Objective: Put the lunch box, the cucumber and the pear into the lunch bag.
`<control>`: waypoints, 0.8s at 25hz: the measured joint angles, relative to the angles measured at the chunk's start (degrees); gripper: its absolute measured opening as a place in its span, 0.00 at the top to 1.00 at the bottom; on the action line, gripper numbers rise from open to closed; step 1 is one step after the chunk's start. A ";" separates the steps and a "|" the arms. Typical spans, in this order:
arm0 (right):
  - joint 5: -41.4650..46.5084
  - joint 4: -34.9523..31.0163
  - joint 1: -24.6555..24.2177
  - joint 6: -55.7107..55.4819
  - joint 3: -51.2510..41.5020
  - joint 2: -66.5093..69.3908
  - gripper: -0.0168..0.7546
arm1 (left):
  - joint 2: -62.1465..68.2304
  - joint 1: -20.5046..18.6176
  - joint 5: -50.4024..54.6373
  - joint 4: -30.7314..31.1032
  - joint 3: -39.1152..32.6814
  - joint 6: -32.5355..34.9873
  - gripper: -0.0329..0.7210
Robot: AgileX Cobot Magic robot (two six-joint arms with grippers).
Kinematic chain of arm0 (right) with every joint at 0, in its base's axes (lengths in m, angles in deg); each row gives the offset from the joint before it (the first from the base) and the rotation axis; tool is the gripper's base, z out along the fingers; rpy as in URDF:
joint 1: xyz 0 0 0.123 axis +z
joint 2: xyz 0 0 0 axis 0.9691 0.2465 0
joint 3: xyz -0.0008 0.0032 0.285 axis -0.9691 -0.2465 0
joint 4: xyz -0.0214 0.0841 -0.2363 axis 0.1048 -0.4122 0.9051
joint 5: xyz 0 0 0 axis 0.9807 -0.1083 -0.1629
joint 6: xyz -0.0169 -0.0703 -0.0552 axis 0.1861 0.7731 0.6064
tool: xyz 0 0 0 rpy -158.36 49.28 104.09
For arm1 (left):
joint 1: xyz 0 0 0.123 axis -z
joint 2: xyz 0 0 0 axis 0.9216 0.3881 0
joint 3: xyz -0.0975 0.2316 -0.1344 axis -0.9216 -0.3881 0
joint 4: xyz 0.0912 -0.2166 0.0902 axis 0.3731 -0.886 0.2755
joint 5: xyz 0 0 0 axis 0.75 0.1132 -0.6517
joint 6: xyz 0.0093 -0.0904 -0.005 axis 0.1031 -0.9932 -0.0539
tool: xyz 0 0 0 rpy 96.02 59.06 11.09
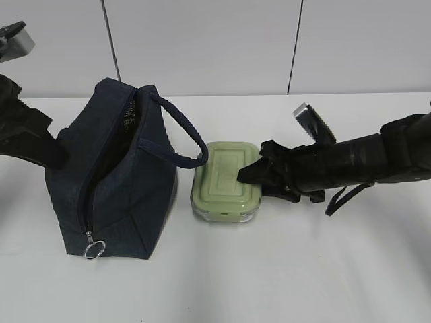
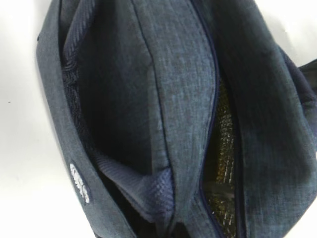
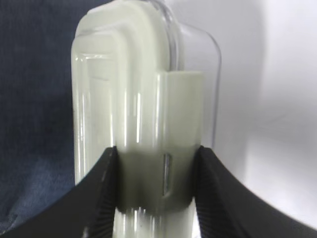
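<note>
Lunch box (image 3: 143, 114) is gripped at its long side by the right gripper (image 1: 259, 173), the ribbed fingers (image 3: 106, 193) clamped across the lid clip. It rests on the table (image 1: 269, 269), just beside the lunch bag (image 1: 111, 182). A slip may be risked on the smooth glass, or a snag on the handle (image 1: 185, 131). The left gripper is at the left side of the bag; its state cannot be told. The opening (image 2: 223, 163) looks narrow.

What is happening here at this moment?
The right pincer is closed on the long side of the lunch box, which sits on the white table beside the lunch bag. The bag stands with its top zipper open. The left arm is at the left side of the bag; the state of its pincer cannot be told. Cucumber and pear are out of view.
</note>
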 joint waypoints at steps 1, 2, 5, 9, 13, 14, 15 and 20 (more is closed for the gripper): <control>-0.70 0.31 -0.50 0.00 0.00 -0.84 0.58 | 0.00 0.00 0.00 0.02 0.00 0.00 0.95; -1.03 0.43 -0.85 0.00 0.00 -1.36 0.58 | 0.00 0.00 0.00 0.02 0.00 0.00 0.95; -1.44 0.88 -2.21 0.00 0.00 -3.49 0.58 | 0.00 0.00 0.05 0.02 0.00 0.00 0.95; -0.38 1.47 -2.42 0.09 -0.08 -6.01 0.59 | 0.00 0.00 0.05 0.02 0.00 0.00 0.95; 1.03 1.83 -2.42 0.09 -0.08 -9.56 0.59 | 0.00 0.00 0.05 0.02 0.00 0.00 0.95; 1.24 2.00 -2.42 0.09 0.04 -10.46 0.59 | 0.00 0.00 0.05 0.02 0.00 0.00 0.95; 1.31 2.26 -2.42 0.09 0.55 -11.32 0.59 | 0.00 0.00 0.05 0.02 0.00 0.00 0.95; 3.33 3.17 -1.90 -2.26 6.80 -14.83 0.59 | 0.00 0.00 0.05 0.06 0.00 0.00 0.95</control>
